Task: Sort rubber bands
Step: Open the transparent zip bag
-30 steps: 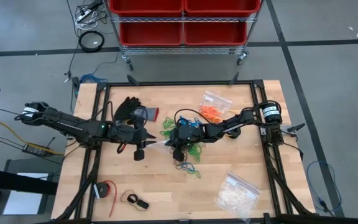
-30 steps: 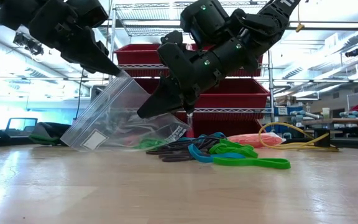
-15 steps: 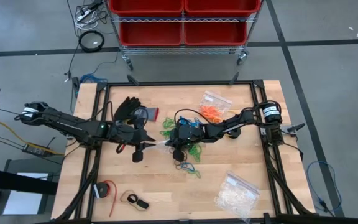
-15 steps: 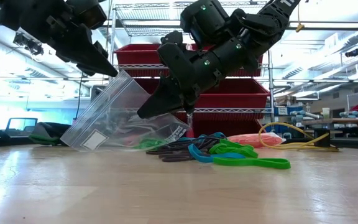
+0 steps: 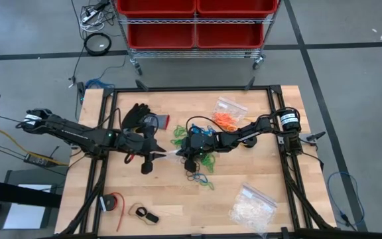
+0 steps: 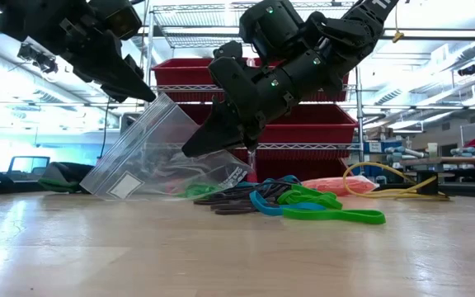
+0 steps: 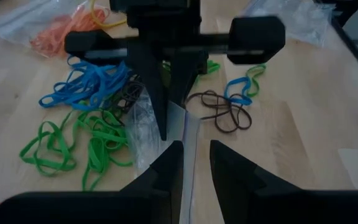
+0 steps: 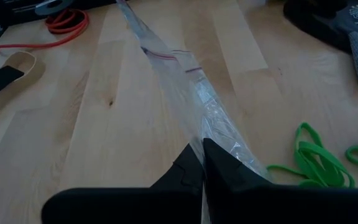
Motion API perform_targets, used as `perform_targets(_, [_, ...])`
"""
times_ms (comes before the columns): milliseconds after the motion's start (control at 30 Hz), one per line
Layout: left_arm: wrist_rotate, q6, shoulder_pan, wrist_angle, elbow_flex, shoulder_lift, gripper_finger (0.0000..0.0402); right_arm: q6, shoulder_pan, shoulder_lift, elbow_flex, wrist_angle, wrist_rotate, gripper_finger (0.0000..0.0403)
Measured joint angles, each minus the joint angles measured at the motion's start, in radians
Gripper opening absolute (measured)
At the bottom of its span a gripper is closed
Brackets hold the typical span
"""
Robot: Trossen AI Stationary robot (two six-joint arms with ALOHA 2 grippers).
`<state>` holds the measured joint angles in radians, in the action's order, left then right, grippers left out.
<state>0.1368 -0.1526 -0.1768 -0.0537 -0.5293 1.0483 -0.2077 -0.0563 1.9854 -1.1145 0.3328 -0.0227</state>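
Note:
Loose rubber bands lie on the wooden table: green [image 7: 86, 146], blue [image 7: 92, 84] and dark ones [image 7: 222, 112], heaped under my right arm in the high view [image 5: 201, 162]. A clear zip bag [image 6: 151, 157] hangs between my two grippers, its lower corner [image 6: 110, 191] resting on the table. My left gripper [image 5: 154, 155] is on the bag's upper end, and my right gripper [image 5: 180, 155] is shut on its other end. Some bands show through the bag's wall. My left gripper has the bag's upper edge [image 7: 189, 140] between its two fingers, which come slanting down from the table's left. That corner [image 6: 157, 97] is held up, clear of the table. The pads' contact is hidden by the fingers. My right gripper pinches the bag's edge [image 8: 205, 138] between its shut fingertips, slanting down from the table's right, and lies along the edge. The bag stretches away from it as a narrow upright sheet, its far part lower down toward the table.
A black glove [image 5: 138, 118] lies at the far left. A bag with orange bands [image 5: 227, 116] lies at the far right, and a bag of whitish pieces [image 5: 252, 206] at the near right. A red loop [image 5: 113, 202] and a small tool [image 5: 144, 214] lie near left.
My left gripper has turned a little about its wrist while staying where it was. The bag and my right gripper have kept still.

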Motion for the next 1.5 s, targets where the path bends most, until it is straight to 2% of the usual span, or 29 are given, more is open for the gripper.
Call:
perform_targets(200, [0.029, -0.001, 0.0, -0.01, 0.001, 0.046, 0.0088, -0.001, 0.0, 0.0, 0.0, 0.0, 0.0, 0.0])
perform_targets(900, [0.03, 0.017, 0.0, -0.014, 0.001, 0.03, 0.0088, -0.002, 0.0, 0.0, 0.0, 0.0, 0.0, 0.0])
perform_targets(1500, [0.092, 0.017, 0.0, -0.037, 0.0, 0.029, 0.0088, -0.003, 0.0, 0.0, 0.0, 0.0, 0.0, 0.0])
